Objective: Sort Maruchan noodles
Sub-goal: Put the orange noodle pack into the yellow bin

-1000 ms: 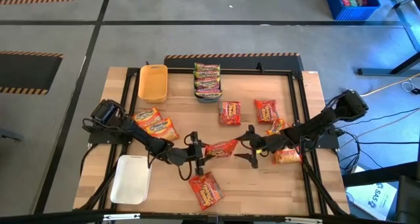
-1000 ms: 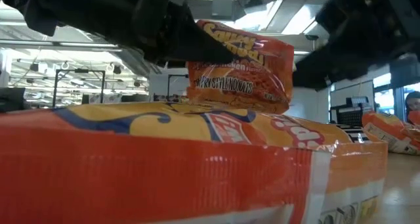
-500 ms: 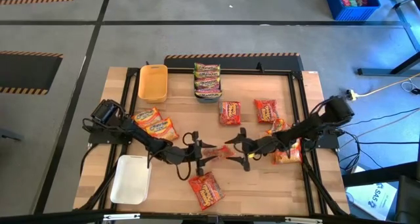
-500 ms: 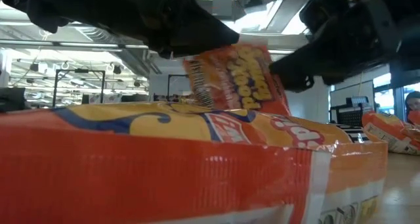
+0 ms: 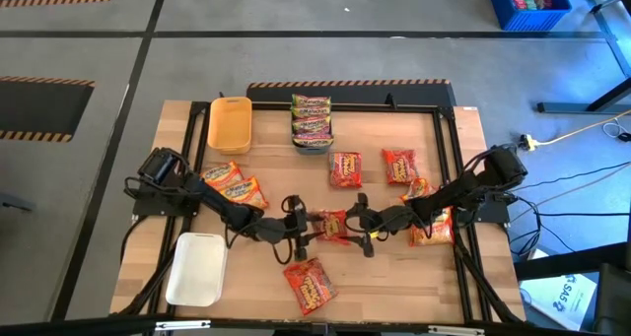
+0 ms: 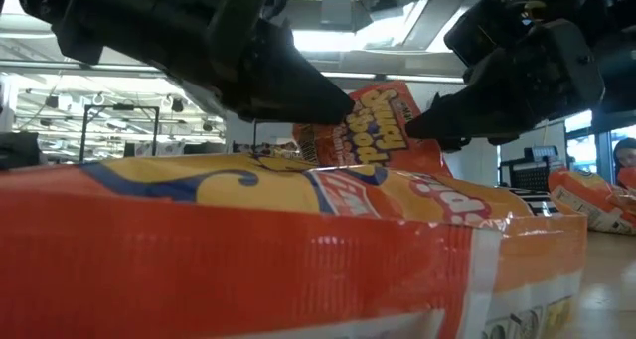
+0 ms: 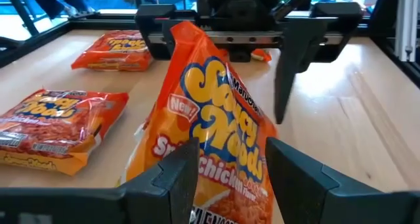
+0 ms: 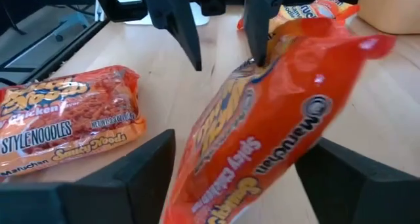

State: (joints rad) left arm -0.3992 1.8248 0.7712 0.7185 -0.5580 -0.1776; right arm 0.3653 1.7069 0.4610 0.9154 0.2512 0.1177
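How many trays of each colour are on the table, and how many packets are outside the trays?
Yellow tray: 1
White tray: 1
Grey tray: 1
Packets outside trays: 8
Total: 11

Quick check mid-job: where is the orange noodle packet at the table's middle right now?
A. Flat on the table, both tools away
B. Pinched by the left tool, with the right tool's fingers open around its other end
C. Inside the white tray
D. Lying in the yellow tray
B: the left tool pinches the orange noodle packet, while the right tool straddles its far end, fingers apart.
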